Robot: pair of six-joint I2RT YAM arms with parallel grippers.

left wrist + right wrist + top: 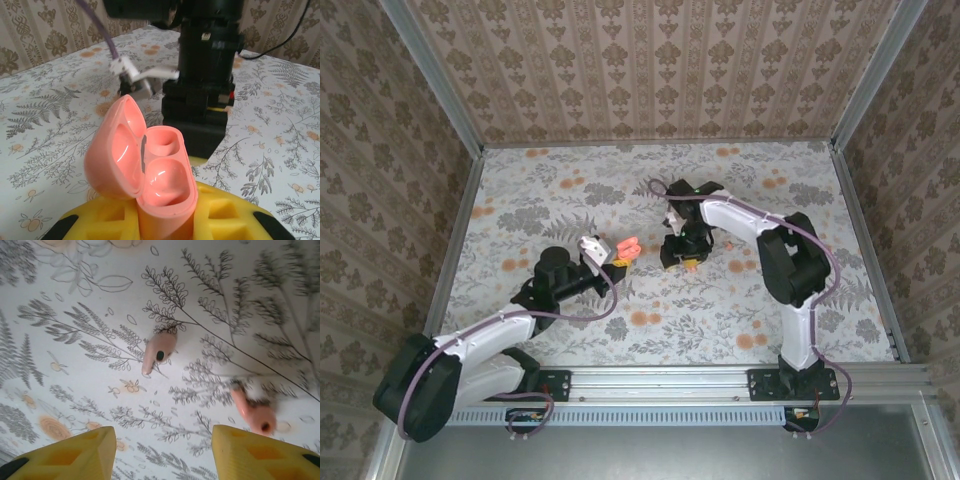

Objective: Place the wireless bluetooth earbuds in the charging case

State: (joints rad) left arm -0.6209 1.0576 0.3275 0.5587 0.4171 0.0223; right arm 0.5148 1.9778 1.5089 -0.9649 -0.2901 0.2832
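1. My left pincer (165, 222) was clenched on the base of the salmon-pink charging case (162, 170). It held the case above the tabletop (570, 190), left of centre, mouth tilted upward, I judged so the wells could take an earbud from above.
2. Its lid (117, 150) hung open to the left, and both wells were empty.
3. My right pincer (162, 450) was released and grasping nothing. It hovered over the two earbuds right of centre, probably lining up on one.
4. One earbud (159, 352) lay flat, its stem slanting down-left in my wrist view. The other earbud (255, 412) lay near it, stem slanting up-left. Both long axes ran along the tabletop.
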